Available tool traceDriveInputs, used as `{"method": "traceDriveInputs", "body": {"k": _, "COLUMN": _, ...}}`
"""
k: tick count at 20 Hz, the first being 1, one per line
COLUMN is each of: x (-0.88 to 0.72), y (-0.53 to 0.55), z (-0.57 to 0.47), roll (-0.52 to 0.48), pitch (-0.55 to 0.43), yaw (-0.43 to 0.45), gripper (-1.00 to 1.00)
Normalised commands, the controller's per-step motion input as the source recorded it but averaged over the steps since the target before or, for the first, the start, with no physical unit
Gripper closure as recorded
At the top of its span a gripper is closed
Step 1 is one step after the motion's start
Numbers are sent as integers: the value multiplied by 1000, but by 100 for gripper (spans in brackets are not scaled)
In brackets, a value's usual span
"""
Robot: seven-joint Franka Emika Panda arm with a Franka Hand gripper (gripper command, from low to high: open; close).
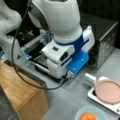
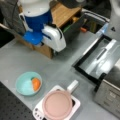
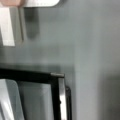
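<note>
Nearest to the camera in a front view stands a pink pan (image 2: pixel 58 105) on a small white cooker (image 2: pixel 37 112). Its white handle points toward the far side. Just beside it, at a front view's left, is a teal bowl (image 2: pixel 25 85) with an orange piece (image 2: pixel 36 83) inside. Behind them the grey table (image 2: pixel 15 60) is bare. Farther, at a front view's right, the oven door (image 2: pixel 100 60) lies folded down and open in front of the metal oven (image 2: pixel 110 92). In the wrist view the dark corner of this door fills the bottom left.

The gripper (image 2: pixel 56 41) hangs above the table near the door's left edge and touches nothing. Its fingers are hidden, so I cannot tell if they are apart or together. Farthest is a wooden box (image 2: pixel 62 12) behind the arm.

For working well at the door, I judge the gripper should come square to the frame edge. It should also keep clear of the pan handle, and move slowly because the glass looks slippery.
</note>
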Motion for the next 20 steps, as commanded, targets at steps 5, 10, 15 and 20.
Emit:
{"method": "traceDriveInputs", "body": {"k": 5, "x": -514, "y": 272, "z": -119, "roll": -245, "pitch": -117, "yaw": -24, "gripper": -100}}
{"method": "traceDriveInputs", "body": {"k": 10, "x": -420, "y": 179, "z": -80, "roll": -236, "pitch": -140, "yaw": -7, "gripper": -100}}
{"method": "traceDriveInputs", "body": {"k": 15, "x": -370, "y": 134, "z": -83, "roll": -275, "pitch": -153, "yaw": -23, "gripper": -100}}
{"method": "traceDriveInputs", "body": {"k": 20, "x": -294, "y": 120, "z": -101, "roll": -241, "pitch": -127, "yaw": -6, "gripper": -100}}
